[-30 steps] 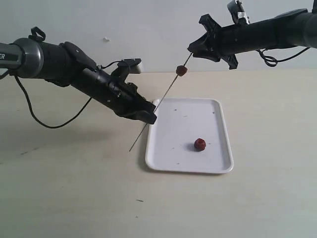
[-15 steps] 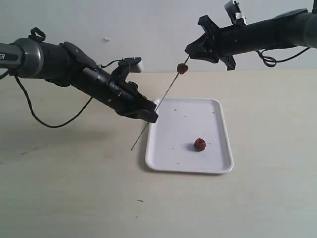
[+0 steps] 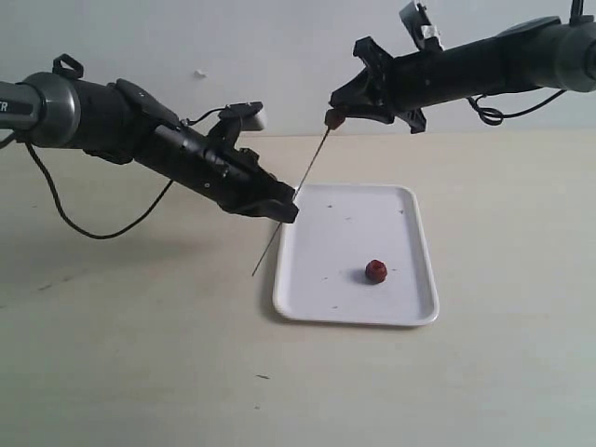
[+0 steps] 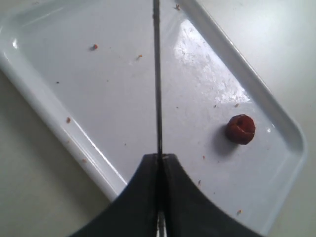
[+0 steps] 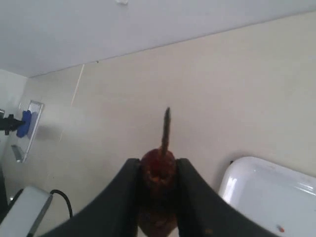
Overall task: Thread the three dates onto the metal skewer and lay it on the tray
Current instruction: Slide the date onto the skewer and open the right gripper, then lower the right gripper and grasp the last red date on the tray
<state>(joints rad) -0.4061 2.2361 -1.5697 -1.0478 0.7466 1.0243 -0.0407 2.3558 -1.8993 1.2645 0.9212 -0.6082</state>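
Note:
My left gripper [image 3: 285,210] is shut on the metal skewer [image 3: 296,196], which slants up from near the table beside the tray's left edge to my right gripper [image 3: 336,112]. In the left wrist view the skewer [image 4: 157,74] leaves the closed gripper [image 4: 159,157] over the tray [image 4: 44,106]. My right gripper [image 5: 158,170] is shut on a date [image 5: 158,168] with the skewer tip [image 5: 166,121] poking out of it. More red-brown shows deeper between the fingers; I cannot tell whether it is another date. One date [image 3: 375,271] lies loose on the white tray [image 3: 410,312], also seen from the left wrist [image 4: 240,129].
The tray sits mid-table with small dark crumbs on it. A black cable [image 3: 93,228] sags from the left arm down to the table. A pale wall [image 3: 279,56] stands behind. The tray's corner [image 5: 266,192] shows under the right gripper.
The right gripper has moved left and reached the date on the upper skewer. The skewer now stands steeper, and the left gripper has shifted slightly right.

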